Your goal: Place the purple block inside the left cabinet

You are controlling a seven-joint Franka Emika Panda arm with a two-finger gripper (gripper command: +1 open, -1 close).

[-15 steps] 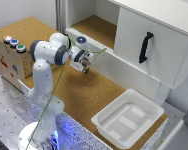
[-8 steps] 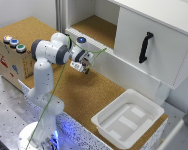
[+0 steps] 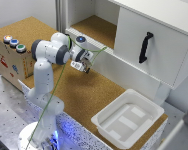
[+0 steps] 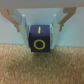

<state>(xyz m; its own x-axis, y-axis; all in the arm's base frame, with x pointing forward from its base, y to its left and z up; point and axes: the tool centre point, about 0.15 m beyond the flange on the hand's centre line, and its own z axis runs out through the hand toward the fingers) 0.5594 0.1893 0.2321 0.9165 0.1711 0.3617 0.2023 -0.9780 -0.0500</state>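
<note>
light: even, bright | shadows: soft | blur: both views soft (wrist view worst) | glare: blue glow at arm base

Robotics lab test setup, not a home: Franka arm (image 3: pixel 46 80) bolted to a perforated metal table (image 3: pixel 9 107), cork-covered worktop (image 3: pixel 84 95), mock white cabinet unit (image 3: pixel 144 45), box with colored push buttons (image 3: pixel 11 52), white plastic bin (image 3: pixel 128 119).

In the exterior view, the gripper (image 3: pixel 84 66) near frame center was too small and blurred to show what sat between its fingers. The white cabinet unit (image 3: pixel 159 30) ran off the top and right edges. The wrist view was soft overall; the purple block (image 4: pixel 39 38) hid the gripper's inner faces.
</note>
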